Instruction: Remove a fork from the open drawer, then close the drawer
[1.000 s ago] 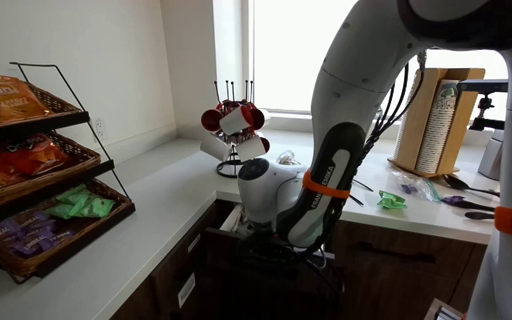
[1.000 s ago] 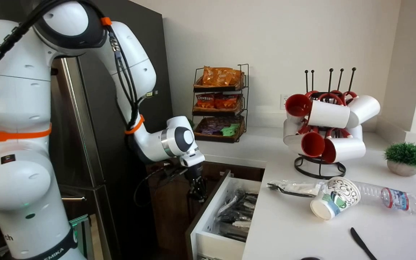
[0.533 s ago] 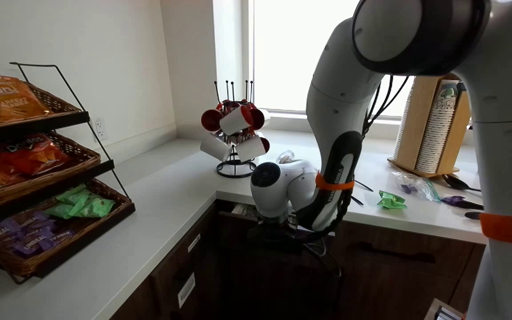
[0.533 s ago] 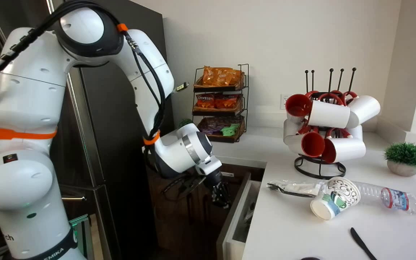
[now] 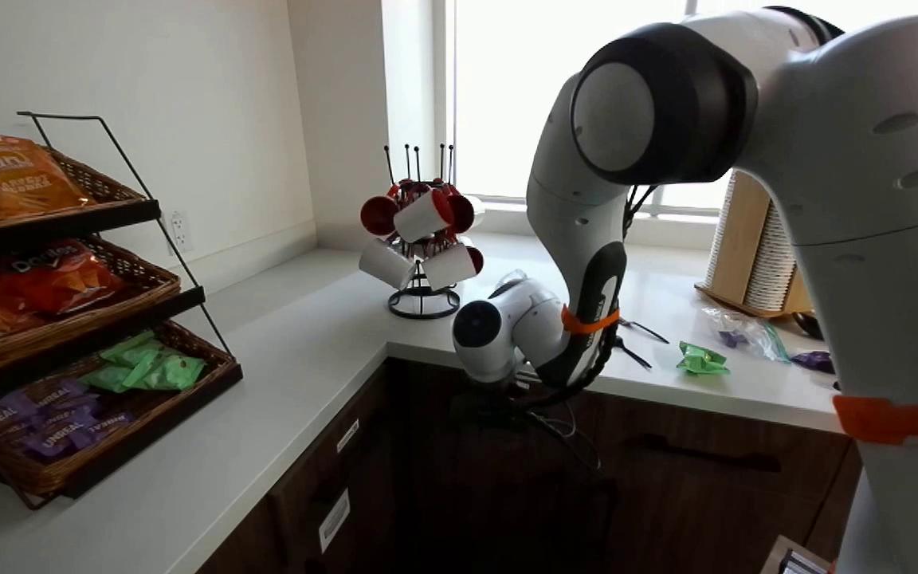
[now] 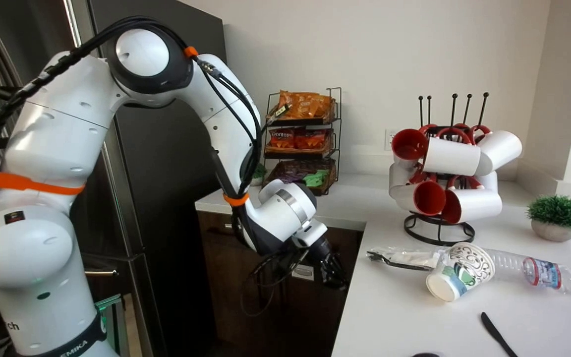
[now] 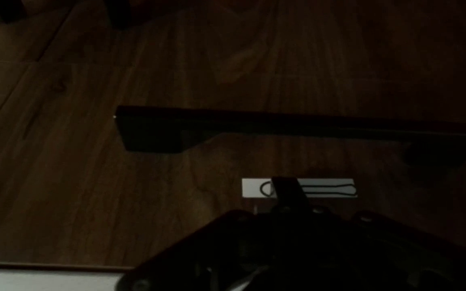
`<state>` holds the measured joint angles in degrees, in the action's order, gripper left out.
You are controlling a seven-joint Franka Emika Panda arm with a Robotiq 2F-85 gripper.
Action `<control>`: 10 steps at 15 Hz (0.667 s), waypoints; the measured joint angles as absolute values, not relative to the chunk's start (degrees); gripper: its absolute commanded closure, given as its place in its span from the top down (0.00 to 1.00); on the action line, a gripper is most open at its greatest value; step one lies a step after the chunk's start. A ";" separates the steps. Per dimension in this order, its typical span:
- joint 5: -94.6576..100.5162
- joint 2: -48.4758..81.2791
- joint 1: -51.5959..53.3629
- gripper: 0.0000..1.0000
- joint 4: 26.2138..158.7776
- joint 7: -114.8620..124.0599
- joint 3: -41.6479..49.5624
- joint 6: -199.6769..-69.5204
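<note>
The drawer's dark brown front [image 5: 429, 399] sits under the counter edge, and its pale interior shows in no view. In the wrist view, the drawer front [image 7: 75, 194] fills the picture, with a dark handle [image 7: 297, 125] and a white label [image 7: 330, 188] with an outline on it. My gripper [image 6: 336, 281] is at the drawer front, below the counter. In the wrist view, the gripper [image 7: 286, 189] has its fingertips together over the label, with nothing seen between them; contact is unclear. A black fork [image 6: 404, 265] lies on the counter beside clear plastic wrapping.
A paper cup [image 6: 461, 272], a plastic bottle [image 6: 548, 273] and a black knife [image 6: 497, 333] lie on the counter [image 6: 389, 322]. A mug stand [image 6: 439, 229] and a small plant [image 6: 558, 218] stand behind. A snack rack [image 5: 108, 319] stands on the adjoining counter.
The drawer has moved in under the counter, and its contents are out of sight. My gripper has moved toward the counter along with the drawer front.
</note>
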<state>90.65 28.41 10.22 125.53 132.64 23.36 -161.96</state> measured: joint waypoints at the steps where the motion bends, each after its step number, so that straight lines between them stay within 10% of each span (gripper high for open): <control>1: 91.85 29.04 10.22 0.00 124.75 133.70 23.36 -161.76; 10: 103.79 30.35 10.51 0.00 123.90 141.01 20.81 -156.50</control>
